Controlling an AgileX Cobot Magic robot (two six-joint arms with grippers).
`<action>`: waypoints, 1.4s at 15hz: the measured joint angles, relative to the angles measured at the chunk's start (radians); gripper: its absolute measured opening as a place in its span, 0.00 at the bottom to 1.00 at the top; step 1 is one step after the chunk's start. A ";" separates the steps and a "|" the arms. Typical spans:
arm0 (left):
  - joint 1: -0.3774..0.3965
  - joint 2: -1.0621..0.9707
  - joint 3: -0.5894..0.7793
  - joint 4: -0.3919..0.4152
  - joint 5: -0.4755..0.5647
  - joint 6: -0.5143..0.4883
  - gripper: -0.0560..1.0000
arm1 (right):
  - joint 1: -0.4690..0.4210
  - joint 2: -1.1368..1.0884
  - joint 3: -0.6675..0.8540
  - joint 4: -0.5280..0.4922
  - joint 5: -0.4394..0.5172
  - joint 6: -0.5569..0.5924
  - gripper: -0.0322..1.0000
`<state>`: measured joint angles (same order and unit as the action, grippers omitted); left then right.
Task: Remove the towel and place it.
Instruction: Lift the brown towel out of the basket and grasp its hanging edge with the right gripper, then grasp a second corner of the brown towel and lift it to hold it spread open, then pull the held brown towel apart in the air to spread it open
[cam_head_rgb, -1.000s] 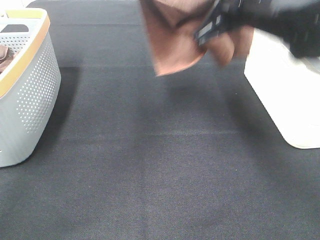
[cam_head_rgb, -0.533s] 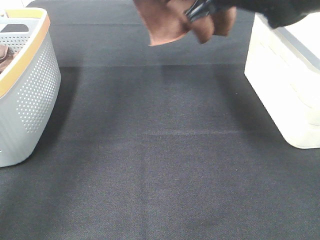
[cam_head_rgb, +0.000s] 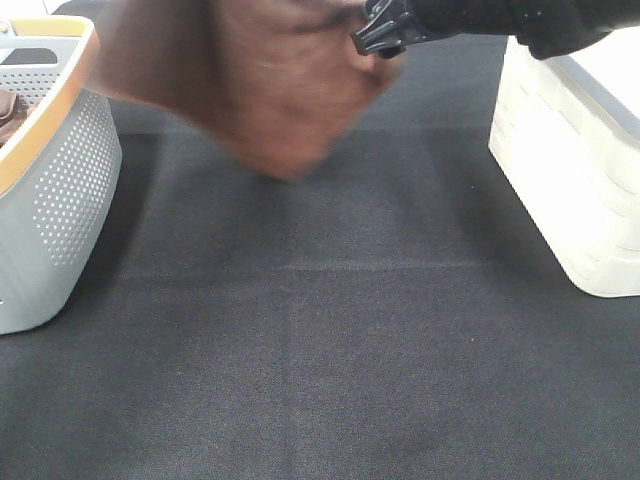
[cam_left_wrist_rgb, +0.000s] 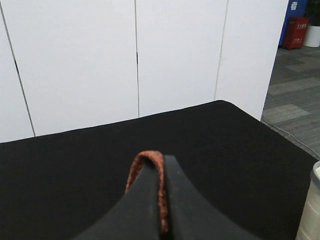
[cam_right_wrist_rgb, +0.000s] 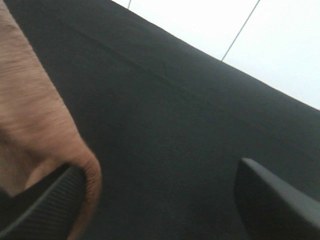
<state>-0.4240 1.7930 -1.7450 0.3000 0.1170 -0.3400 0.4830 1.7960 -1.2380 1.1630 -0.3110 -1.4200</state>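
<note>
- Above the far part of the black table (cam_head_rgb: 330, 330), the brown towel (cam_head_rgb: 260, 90) hangs blurred in the air, near the grey basket (cam_head_rgb: 60, 190).
- The left gripper (cam_left_wrist_rgb: 161, 192) is clamped on a thin hem. The right gripper (cam_right_wrist_rgb: 157, 187) stands wide, with cloth against one finger.
- Risk: that thin, single pinch may slip, or loose cloth may catch the basket rim.
- The long axis runs across the table, and the lowest fold points down.

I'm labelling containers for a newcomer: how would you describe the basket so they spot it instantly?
Start at the black table and look to its left edge. The basket stands there: grey, walls dotted with small holes, a tan band round its rim. The white bin opposite has solid walls.
</note>
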 joint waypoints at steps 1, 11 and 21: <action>-0.008 -0.005 0.000 0.000 0.000 0.000 0.05 | 0.000 0.000 0.000 0.007 0.023 0.000 0.78; -0.018 -0.009 0.000 -0.002 0.025 0.000 0.05 | 0.000 -0.006 0.000 0.010 0.224 0.000 0.45; -0.111 -0.009 0.000 -0.051 0.034 0.000 0.05 | 0.000 -0.021 -0.005 0.006 0.567 0.052 0.56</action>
<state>-0.5350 1.7840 -1.7450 0.2490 0.1510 -0.3400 0.4830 1.7750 -1.2430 1.1690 0.2560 -1.3680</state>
